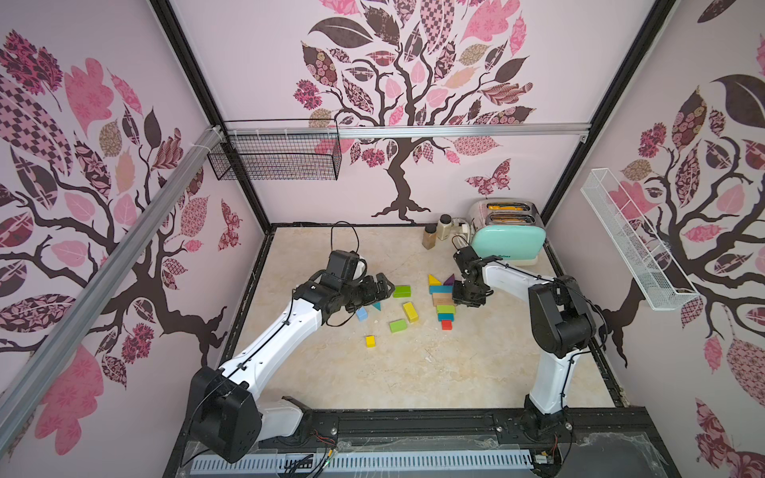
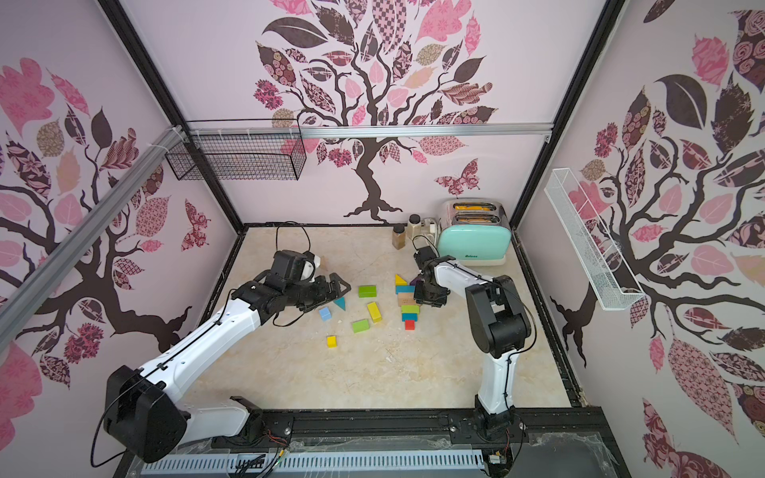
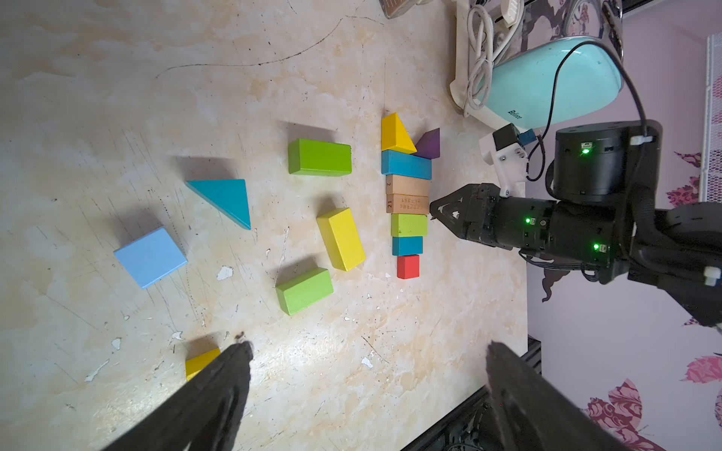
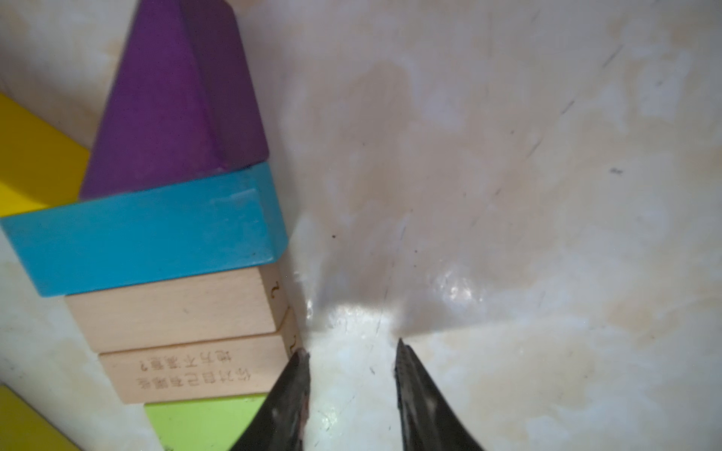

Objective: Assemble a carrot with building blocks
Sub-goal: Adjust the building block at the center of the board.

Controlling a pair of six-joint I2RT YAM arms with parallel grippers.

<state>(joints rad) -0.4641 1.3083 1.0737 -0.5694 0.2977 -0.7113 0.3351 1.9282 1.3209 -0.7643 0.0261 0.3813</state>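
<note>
Nearest, a small yellow cube (image 1: 370, 341) sits alone on the marbled tabletop (image 1: 414, 372). Just beyond it a green block (image 1: 398, 325) and a yellow bar (image 1: 410, 311) lie loose and skewed. A light blue block (image 1: 362, 313) and a teal wedge (image 1: 376, 306) sit to their left, partly under the left gripper (image 3: 367, 345). That gripper hovers above the table with its jaws spread as wide as they go and nothing between them. A second green block (image 1: 402, 291) lies just ahead of its fingertips.

To the right, the assembled blocks lie touching in a line that runs away from the camera: a red cube (image 3: 408, 266), a short teal block (image 3: 407, 246), a lime block (image 3: 409, 225), a lettered tan block (image 3: 406, 204), a plain tan block (image 3: 408, 185) and a long teal bar (image 3: 406, 164). A yellow wedge (image 3: 394, 134) and a purple wedge (image 3: 429, 144) stand side by side at the far end.

The right gripper (image 4: 350, 347) sits low at the line's right side, its jaws partly apart and holding nothing. One fingertip (image 4: 297, 375) is right at the end of the lettered tan block, and whether it touches I cannot tell.

Farthest back stand two brown-lidded jars (image 1: 429, 236) and a mint toaster (image 1: 509, 240).
</note>
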